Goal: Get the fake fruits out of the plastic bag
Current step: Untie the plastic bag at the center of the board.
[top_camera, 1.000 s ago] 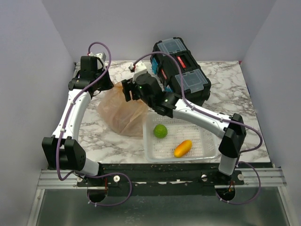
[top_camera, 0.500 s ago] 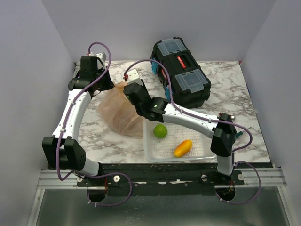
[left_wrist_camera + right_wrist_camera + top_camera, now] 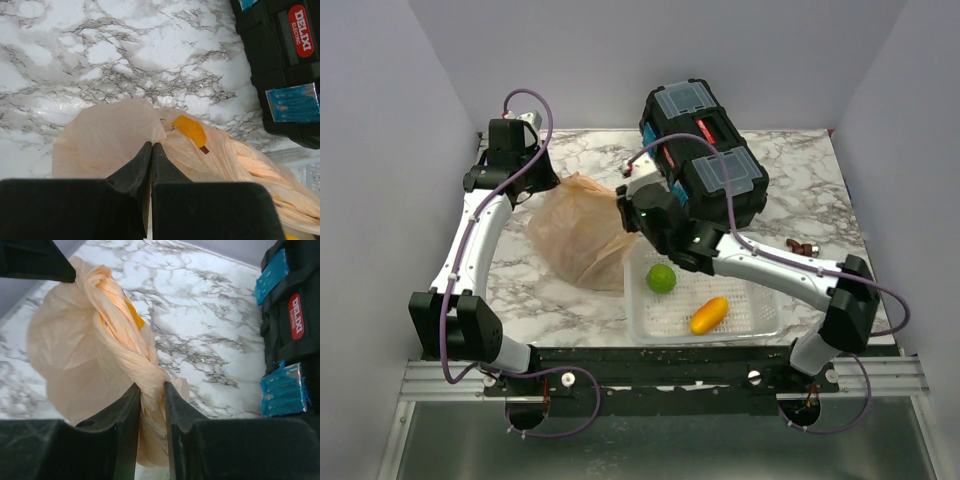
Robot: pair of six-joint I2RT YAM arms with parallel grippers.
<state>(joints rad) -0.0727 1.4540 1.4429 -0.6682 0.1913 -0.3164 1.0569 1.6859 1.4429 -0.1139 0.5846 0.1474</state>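
- Marble-patterned table [image 3: 800, 160], smooth and flat.
- Black hard-plastic toolbox [image 3: 710, 160], boxy, at the back, just right of centre.
- Plastic bag [image 3: 575, 235], thin, crinkly, peach-tan, left of centre; its rope-twisted neck runs left to right and its body bulges toward the near side.
- White mesh basket [image 3: 760, 292], rectangular, just right of the bag.
- Right gripper [image 3: 151, 386]: jaws narrowly apart, clamped on the twisted neck.
- Left gripper [image 3: 151, 147]: jaws together, pinching the bag's film.
- Orange oblong fruit [image 3: 709, 315] and green ball [image 3: 662, 278] in the basket.

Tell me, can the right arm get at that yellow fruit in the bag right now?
Probably not yet: the yellow fruit sits inside the plastic bag, and the right gripper grips the bag's twisted-shut neck.
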